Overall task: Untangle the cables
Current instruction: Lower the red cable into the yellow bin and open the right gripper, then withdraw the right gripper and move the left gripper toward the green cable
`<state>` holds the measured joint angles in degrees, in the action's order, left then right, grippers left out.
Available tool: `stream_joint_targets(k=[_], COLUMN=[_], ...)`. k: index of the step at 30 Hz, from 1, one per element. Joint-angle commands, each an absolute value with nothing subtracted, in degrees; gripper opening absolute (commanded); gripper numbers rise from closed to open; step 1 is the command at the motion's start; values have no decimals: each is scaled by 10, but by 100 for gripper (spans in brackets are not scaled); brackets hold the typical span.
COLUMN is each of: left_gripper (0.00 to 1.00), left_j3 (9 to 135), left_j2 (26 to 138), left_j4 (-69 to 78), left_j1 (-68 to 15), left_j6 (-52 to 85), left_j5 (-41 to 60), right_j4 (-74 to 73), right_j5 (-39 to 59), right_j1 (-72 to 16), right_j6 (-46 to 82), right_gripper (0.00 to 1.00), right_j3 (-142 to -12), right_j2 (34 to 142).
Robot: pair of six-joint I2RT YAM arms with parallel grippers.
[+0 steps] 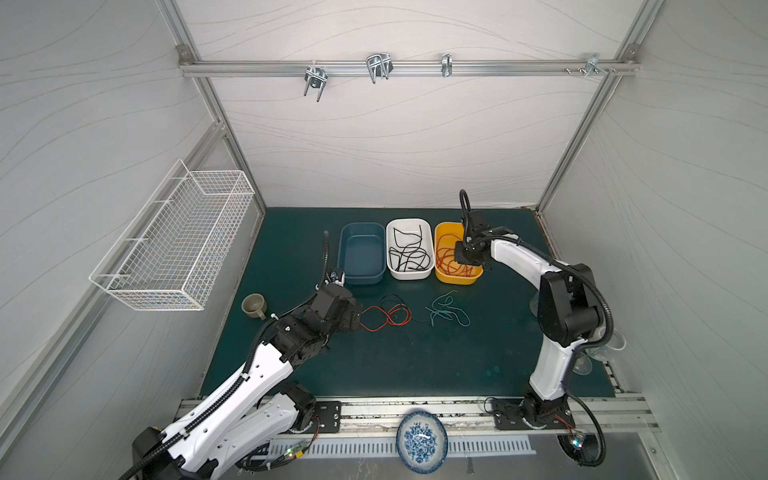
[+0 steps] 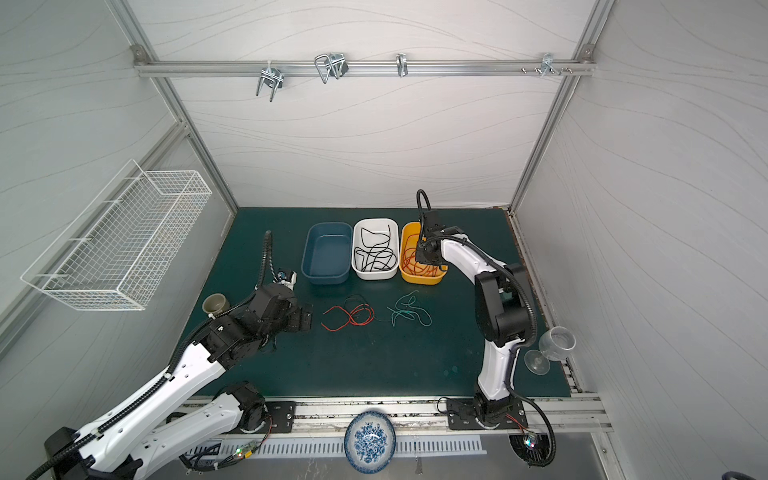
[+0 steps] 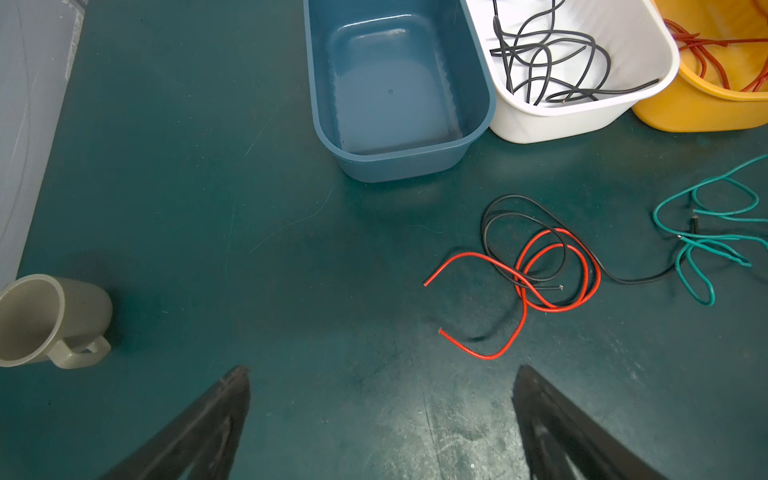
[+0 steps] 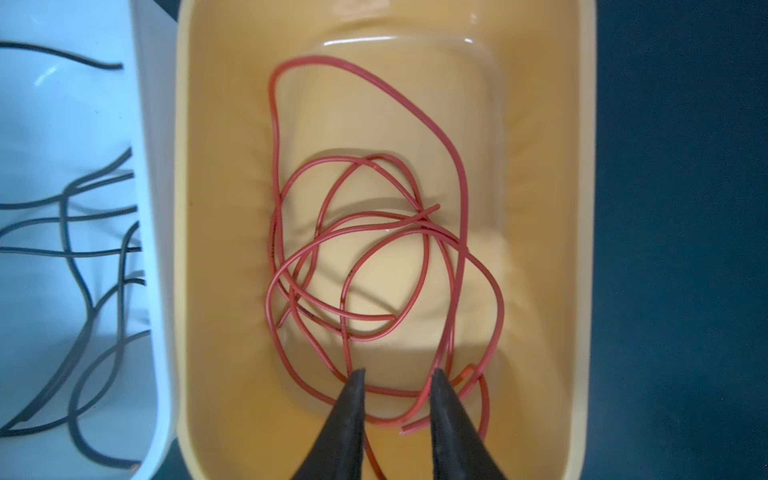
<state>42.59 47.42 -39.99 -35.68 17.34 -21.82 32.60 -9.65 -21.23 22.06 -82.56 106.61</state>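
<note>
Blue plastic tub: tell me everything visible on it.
The blue rectangular plastic tub has rounded corners, a rolled rim and a glossy floor with a small centre dimple. It stands upright on the dark green mat, leftmost of three tubs in both top views, tight beside the white plastic tub. It holds nothing.

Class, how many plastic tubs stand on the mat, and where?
3, in one row in both top views: blue tub left, empty; white tub middle, holding black cables; yellow tub right, holding red cables. None appears hidden.
</note>
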Motion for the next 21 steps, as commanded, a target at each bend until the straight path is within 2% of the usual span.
stream_joint_targets(k=[1,11,15,21], left_gripper=[100,100,100,100], left_j3=[438,439,439,440], left_j2=[477,481,481,485], left_j4=[-388,-391,-391,-392], left_j1=[-356,-356,-356,-356], left_j6=[173,173,173,174], left_j5=[-216,-213,-212,-208], right_j4=[350,358,336,323], right_j5=[-100,-75,-45,-56], right_j1=[-209,-210,-224,-280], right_j6=[230,242,257,257], right_gripper=[36,51,58,66], right_j3=[-843,-826,-769,-686], right_j2=[1028,954,892,793])
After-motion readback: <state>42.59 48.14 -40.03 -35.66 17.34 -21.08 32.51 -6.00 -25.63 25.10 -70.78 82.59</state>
